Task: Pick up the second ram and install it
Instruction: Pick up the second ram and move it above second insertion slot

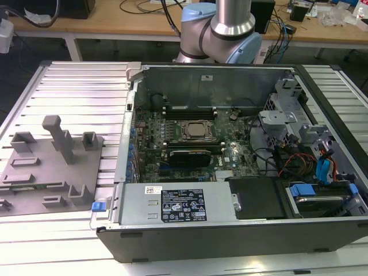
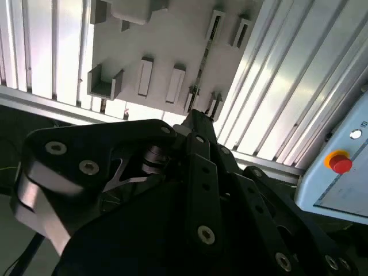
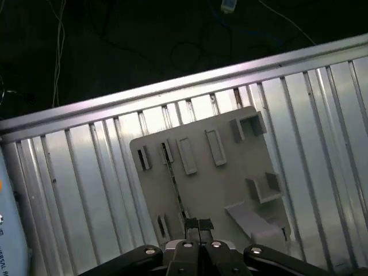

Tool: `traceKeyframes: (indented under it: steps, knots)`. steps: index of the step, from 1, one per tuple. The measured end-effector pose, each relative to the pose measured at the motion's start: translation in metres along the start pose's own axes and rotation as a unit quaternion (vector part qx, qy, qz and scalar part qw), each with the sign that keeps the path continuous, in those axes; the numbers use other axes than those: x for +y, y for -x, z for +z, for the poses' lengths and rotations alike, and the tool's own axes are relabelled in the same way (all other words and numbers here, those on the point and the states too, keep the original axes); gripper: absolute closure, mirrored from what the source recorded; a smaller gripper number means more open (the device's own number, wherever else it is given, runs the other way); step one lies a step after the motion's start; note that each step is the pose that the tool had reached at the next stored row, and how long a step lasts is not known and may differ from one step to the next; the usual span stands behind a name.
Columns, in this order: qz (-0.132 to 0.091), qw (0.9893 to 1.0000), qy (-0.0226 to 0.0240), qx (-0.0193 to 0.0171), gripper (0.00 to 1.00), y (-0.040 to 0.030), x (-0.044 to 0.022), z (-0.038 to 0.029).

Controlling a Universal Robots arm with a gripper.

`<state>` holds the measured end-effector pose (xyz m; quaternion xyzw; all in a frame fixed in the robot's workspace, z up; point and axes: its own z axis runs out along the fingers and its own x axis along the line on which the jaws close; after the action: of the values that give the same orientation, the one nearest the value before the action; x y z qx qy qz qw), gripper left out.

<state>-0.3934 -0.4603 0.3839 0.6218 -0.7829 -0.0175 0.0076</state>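
Observation:
The second ram [image 3: 173, 179] is a thin stick standing on edge in the slots of the grey holder tray [image 3: 227, 178]. The second wrist view shows the ram [image 2: 202, 60] as a dark line across the tray [image 2: 167, 46]. In the exterior view the ram [image 1: 34, 185] lies along the tray's [image 1: 40, 167] near side, at that view's left. My gripper [image 3: 199, 223] hangs well above the tray, close to one end of the stick, its fingers together with nothing between them. In the second wrist view the gripper [image 2: 198, 118] points down at the tray.
An open computer case [image 1: 241, 224] stands at the exterior view's right of the tray, on a ribbed metal table [image 1: 80, 92]. Inside are the CPU socket [image 1: 194, 130], black memory slots [image 1: 190, 107] beside it, a power supply [image 1: 178, 204] and cables [image 1: 287, 158]. A panel with a red button [image 2: 340, 163] is nearby.

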Motion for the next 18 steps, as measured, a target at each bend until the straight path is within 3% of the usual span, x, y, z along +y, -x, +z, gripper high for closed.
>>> traceKeyframes:
  steps: [1,2,12,13,15,18]
  knots:
    - [-0.027,0.9996,0.0003,0.001,0.89,0.0,0.0,0.0]
    - [-0.031,0.9995,0.0003,0.0011,0.89,0.0,0.0,0.0]
    - [-0.042,0.9991,0.0004,0.0015,0.89,0.0,0.0,0.0]
    - [-0.042,0.9991,0.0004,0.0015,0.77,0.0,0.0,0.0]
    - [-0.042,0.9991,0.0004,0.0015,0.64,0.0,0.0,0.0]
    - [-0.042,0.9991,0.0004,0.0015,0.64,0.0,0.0,0.0]
